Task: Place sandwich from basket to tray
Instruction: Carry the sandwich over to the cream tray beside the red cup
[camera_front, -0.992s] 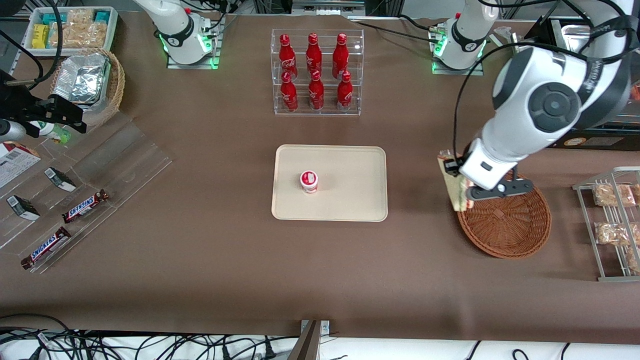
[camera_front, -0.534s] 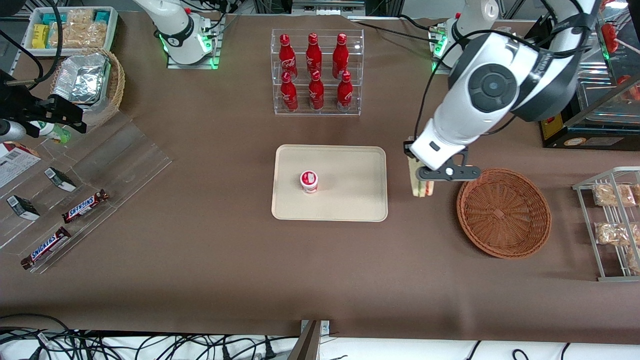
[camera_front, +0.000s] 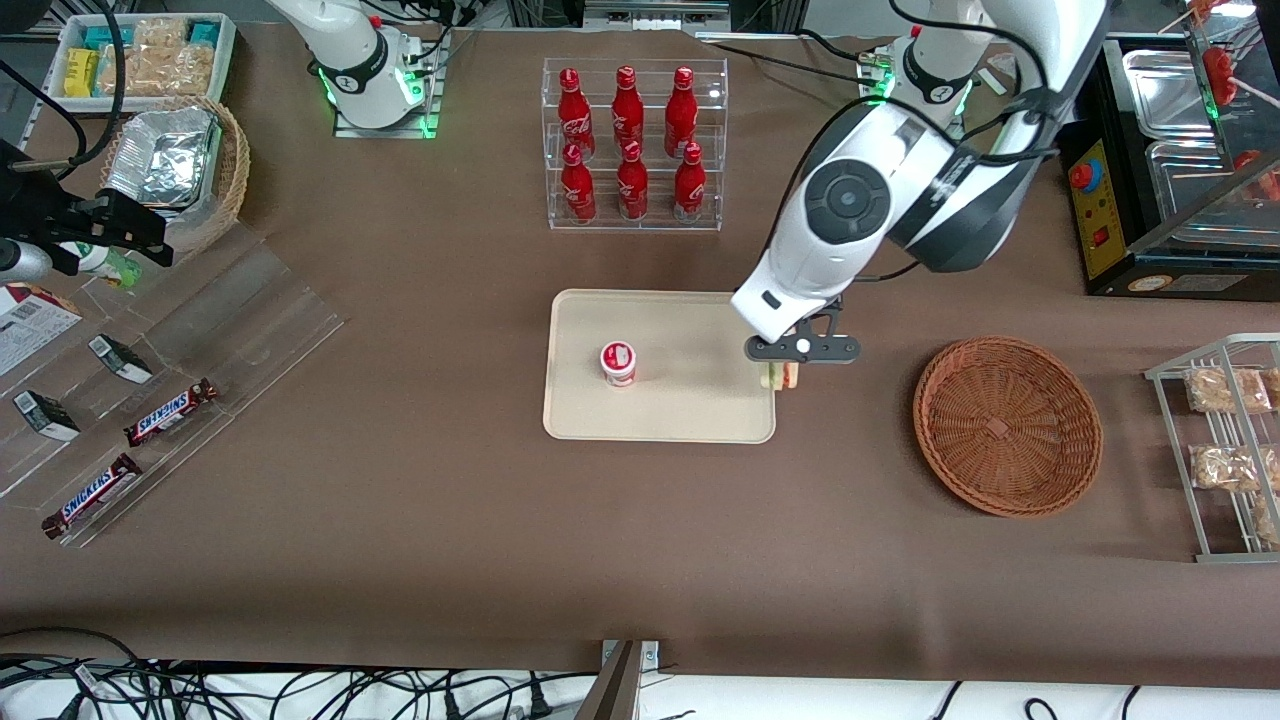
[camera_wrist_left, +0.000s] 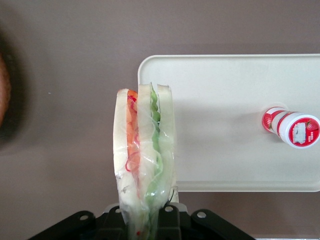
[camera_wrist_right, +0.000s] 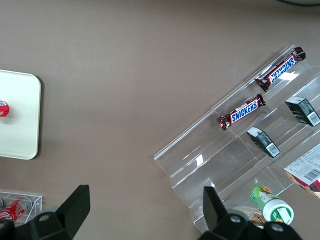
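My left gripper (camera_front: 782, 362) is shut on the sandwich (camera_front: 781, 376), a wrapped wedge of white bread with red, green and yellow filling. It holds the sandwich above the tray's (camera_front: 700, 410) edge that faces the basket. In the left wrist view the sandwich (camera_wrist_left: 143, 155) hangs over that rim of the cream tray (camera_wrist_left: 220, 125), gripped between the black fingers (camera_wrist_left: 167, 222). The reddish-brown wicker basket (camera_front: 1007, 424) stands on the table toward the working arm's end and holds nothing. Most of the sandwich is hidden under the arm in the front view.
A small red-and-white cup (camera_front: 618, 362) stands on the tray, also in the left wrist view (camera_wrist_left: 292, 127). A clear rack of red bottles (camera_front: 630, 145) stands farther from the front camera than the tray. A wire rack with snack packs (camera_front: 1225, 440) lies beside the basket.
My gripper has carried the sandwich from above the basket's rim sideways across the table to the tray's edge. The basket has stayed in place.
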